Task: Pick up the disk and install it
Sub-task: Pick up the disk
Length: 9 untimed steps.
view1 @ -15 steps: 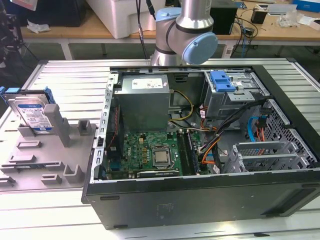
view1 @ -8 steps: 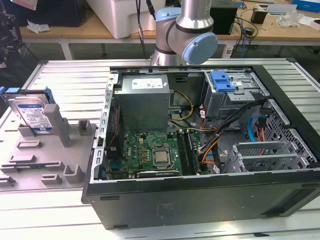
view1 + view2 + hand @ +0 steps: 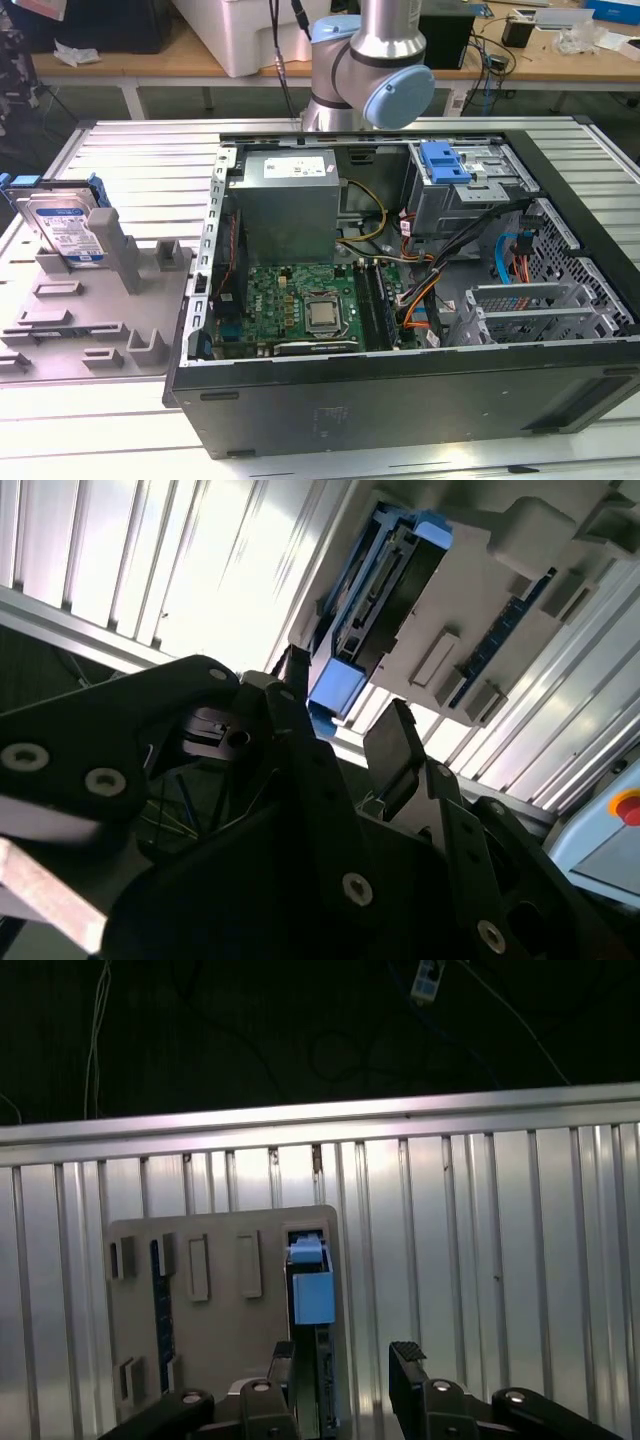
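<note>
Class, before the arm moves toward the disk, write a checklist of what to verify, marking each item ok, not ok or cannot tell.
1. Disk standing upright in the grey holder: ok.
2. Gripper open and empty: ok.
3. Disk centred in the gripper's gap: it sits off to one side in the first wrist view, not ok.
4. Computer case open on top: ok.
5. Drive bay free to take the disk: cannot tell.
</note>
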### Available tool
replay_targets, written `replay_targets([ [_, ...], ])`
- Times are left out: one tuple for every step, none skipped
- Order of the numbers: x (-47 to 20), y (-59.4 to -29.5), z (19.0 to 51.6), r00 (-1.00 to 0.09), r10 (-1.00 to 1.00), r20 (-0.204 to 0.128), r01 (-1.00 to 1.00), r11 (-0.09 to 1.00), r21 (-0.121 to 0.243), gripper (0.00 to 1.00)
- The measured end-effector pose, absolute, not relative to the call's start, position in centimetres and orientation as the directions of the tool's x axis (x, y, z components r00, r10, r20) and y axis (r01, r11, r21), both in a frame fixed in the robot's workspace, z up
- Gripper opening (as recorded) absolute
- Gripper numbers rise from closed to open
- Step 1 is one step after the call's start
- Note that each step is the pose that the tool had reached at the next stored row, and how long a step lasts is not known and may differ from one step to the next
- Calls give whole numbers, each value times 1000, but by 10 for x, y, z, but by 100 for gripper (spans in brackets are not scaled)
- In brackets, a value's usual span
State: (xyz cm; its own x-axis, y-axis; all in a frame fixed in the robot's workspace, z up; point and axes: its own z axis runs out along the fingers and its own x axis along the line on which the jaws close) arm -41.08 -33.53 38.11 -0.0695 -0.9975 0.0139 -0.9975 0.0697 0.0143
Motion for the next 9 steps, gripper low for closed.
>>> replay_targets([
  [-412, -335, 381, -69, -997, 14, -997, 70, 14, 50],
  [-413, -336, 380, -69, -998, 14, -997, 69, 14, 50],
  [-413, -336, 379, -69, -997, 14, -997, 70, 14, 50],
  [-413, -337, 378, -69, -997, 14, -997, 70, 14, 50],
  [-413, -337, 377, -69, -998, 14, -997, 69, 14, 50],
  [-413, -338, 376, -69, -998, 14, -998, 69, 14, 50],
  [-413, -339, 375, -69, -998, 14, -998, 69, 14, 50],
  [-413, -339, 375, -68, -998, 14, -998, 68, 14, 50],
  [-414, -339, 374, -67, -998, 14, -998, 67, 14, 50],
])
